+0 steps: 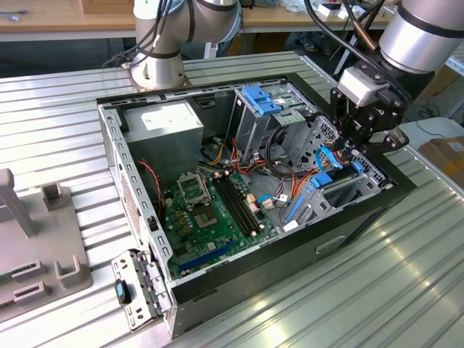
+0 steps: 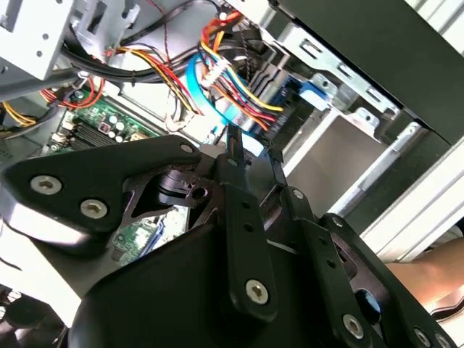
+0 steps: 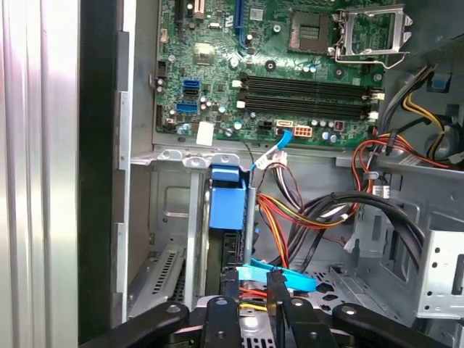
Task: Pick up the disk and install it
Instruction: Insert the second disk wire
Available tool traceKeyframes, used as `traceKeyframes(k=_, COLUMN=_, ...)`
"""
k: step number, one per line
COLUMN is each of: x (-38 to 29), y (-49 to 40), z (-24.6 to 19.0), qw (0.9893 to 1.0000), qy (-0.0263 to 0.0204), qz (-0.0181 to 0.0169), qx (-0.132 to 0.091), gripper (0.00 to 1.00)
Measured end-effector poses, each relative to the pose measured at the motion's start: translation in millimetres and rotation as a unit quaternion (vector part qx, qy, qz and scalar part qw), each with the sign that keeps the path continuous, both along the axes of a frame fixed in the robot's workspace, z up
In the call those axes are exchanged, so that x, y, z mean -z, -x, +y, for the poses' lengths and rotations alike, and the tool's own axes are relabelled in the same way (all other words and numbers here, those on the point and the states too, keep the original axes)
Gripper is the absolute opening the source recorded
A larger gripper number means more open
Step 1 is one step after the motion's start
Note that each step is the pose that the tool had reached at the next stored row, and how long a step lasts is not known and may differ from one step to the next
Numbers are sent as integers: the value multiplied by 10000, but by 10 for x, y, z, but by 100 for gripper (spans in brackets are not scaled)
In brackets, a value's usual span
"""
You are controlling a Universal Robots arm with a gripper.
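— One disk (image 3: 226, 206), with its bright blue carrier, stands on edge in the drive bay by the case's front wall. In the exterior view its blue frame (image 1: 324, 179) shows just under the arm's black hand (image 1: 353, 147).

— Is the hand holding it?

— Hard to say. In both wrist views the two fingers (image 3: 230, 284) are narrowly set, only a slim gap between them, with the tips down at a light-blue cable (image 3: 279, 276) beside the disk. Whether they pinch anything, I cannot tell.

— And what else is in the case?

— The open computer case (image 1: 362, 210) lies on the ribbed metal table (image 1: 391, 290). Inside are the green motherboard (image 1: 214, 210), a grey power supply (image 1: 163, 123) in the far corner, a metal drive cage with a blue bracket (image 1: 262, 99) on top, and bundles of red, orange and yellow wires (image 3: 304, 217) near the disk.
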State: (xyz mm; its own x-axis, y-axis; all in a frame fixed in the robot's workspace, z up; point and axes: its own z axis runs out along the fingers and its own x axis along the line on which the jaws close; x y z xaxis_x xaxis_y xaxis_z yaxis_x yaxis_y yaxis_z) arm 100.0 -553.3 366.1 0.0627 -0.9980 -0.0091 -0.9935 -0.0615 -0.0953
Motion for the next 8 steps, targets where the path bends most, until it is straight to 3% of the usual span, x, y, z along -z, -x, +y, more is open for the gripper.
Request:
traceKeyframes(k=3, x=1, y=4, z=62, qw=10000, qy=0, qz=0, qx=20, gripper=29)
traceKeyframes(k=8, x=9, y=4, z=67, qw=9998, qy=0, qz=0, qx=214, gripper=29)
